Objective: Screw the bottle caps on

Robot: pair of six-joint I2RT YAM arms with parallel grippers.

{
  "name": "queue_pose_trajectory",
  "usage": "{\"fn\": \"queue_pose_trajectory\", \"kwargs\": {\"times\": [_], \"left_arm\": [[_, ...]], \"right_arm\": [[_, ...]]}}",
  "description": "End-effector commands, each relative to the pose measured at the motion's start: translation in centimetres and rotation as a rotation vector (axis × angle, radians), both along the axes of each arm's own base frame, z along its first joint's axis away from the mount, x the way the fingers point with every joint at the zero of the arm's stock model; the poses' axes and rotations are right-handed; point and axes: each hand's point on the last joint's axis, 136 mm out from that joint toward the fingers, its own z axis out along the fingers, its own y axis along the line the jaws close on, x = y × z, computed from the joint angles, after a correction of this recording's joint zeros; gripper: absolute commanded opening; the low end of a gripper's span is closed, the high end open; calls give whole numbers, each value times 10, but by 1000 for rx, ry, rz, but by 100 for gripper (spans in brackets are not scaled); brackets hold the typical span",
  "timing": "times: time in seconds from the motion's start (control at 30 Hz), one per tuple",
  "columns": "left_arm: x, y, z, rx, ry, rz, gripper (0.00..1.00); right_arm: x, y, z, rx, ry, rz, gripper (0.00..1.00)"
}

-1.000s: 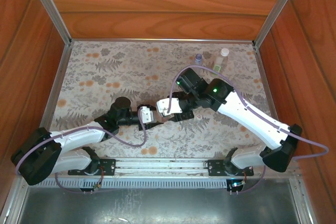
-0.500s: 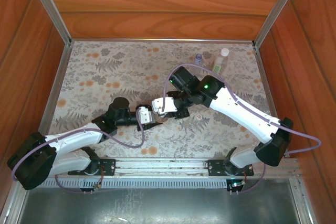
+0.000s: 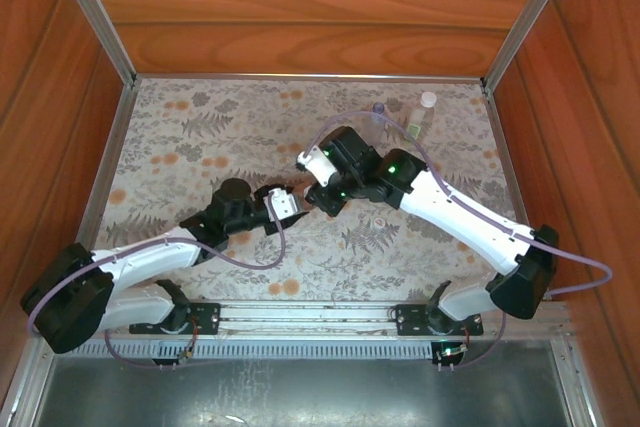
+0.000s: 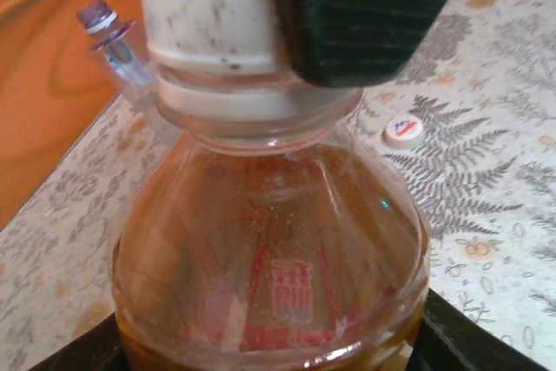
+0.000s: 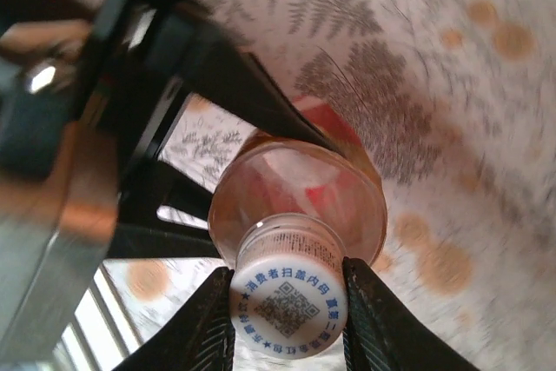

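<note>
while left gripper (image 3: 298, 197) clamps one amber bottle (image 4: 269, 275), right gripper (image 5: 288, 303) pinches its cap (image 4: 204, 15); two bottles (image 3: 378, 109) (image 3: 421, 115) beyond.

The amber bottle (image 4: 269, 284) has a white cap (image 5: 289, 300); the tablecloth (image 4: 486, 215) shows grey ferns.

Amber bottle (image 4: 269, 284) with white cap (image 5: 288, 301) on its neck; second cap (image 4: 404, 130) loose nearby.

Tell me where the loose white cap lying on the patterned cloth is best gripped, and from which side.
Pinch the loose white cap across its side wall, coming straight down from above. It lies flat on the cloth, printed face up, low and round, so only the rim seems to offer two opposing faces.
</note>
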Motion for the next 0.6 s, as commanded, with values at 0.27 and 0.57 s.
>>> {"fn": "queue_pose_trajectory", "kwargs": {"times": [0.27,0.57], "left_arm": [[8,-5,-1,67,-102,-28,55],[-45,-6,-4,-25,15,-232,55]], "right_arm": [[7,-15,16,231,175,-467,39],[-43,-30,32,101,-384,405,76]]}}
